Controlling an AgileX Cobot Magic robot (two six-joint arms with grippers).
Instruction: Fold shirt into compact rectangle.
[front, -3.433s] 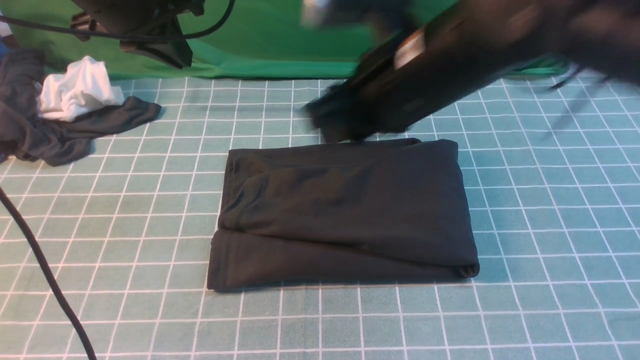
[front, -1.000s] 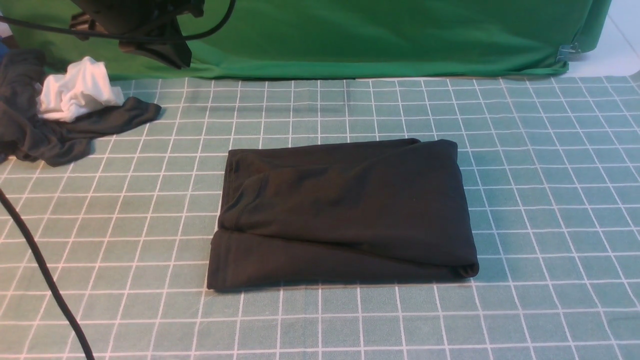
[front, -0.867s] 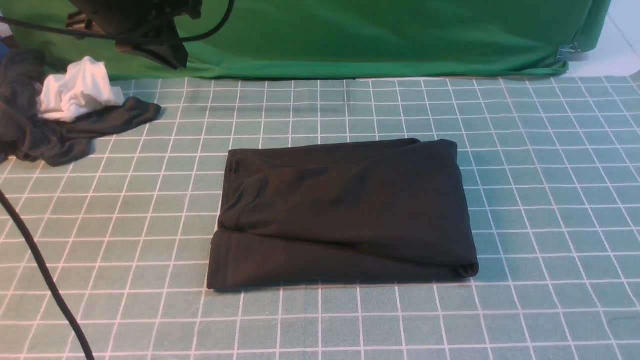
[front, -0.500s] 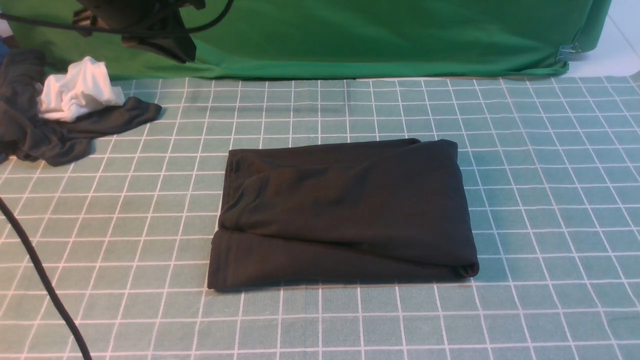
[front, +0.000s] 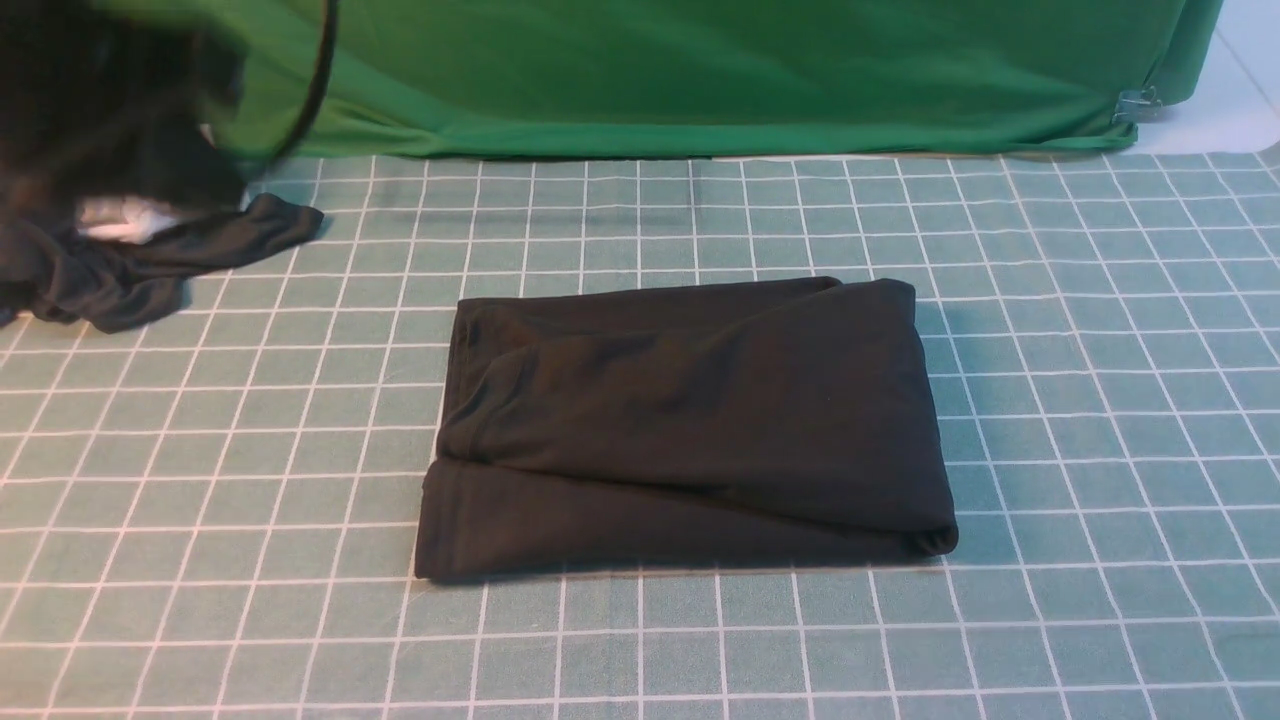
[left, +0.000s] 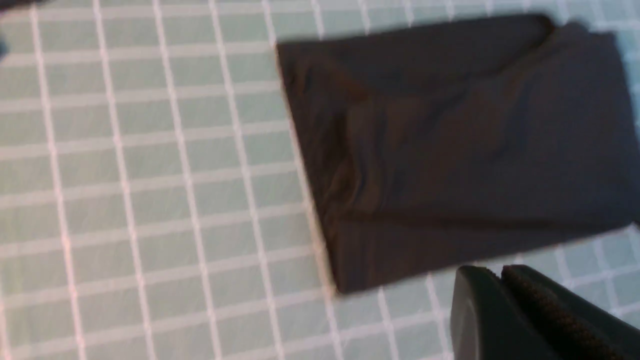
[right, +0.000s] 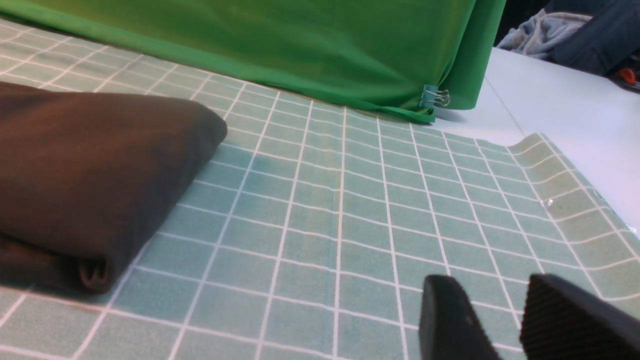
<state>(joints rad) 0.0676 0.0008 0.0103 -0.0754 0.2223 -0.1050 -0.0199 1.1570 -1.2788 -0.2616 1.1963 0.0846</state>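
The black shirt (front: 690, 425) lies folded in a flat rectangle in the middle of the teal grid mat (front: 1080, 400), its print and label hidden. It also shows in the left wrist view, the shirt (left: 460, 145), and in the right wrist view, the shirt (right: 90, 170). My left gripper (left: 501, 272) is shut and empty, hovering high above the mat, well to the left of the shirt. In the front view the left arm (front: 90, 110) is a dark blur at the far left. My right gripper (right: 492, 285) is open and empty over bare mat, away from the shirt's rounded fold, outside the front view.
A dark grey cloth (front: 150, 265) bunched with a white cloth (front: 120, 218) lies at the back left, partly behind the blurred arm. A green backdrop (front: 700, 70) hangs along the far edge, held by a clip (right: 434, 96). The mat's right edge (right: 575, 175) curls up by a white tabletop.
The right arm has swung away from the shirt's far edge and left the front view. The left arm has just swung fast to the far left, covering the white cloth. The shirt has not moved.
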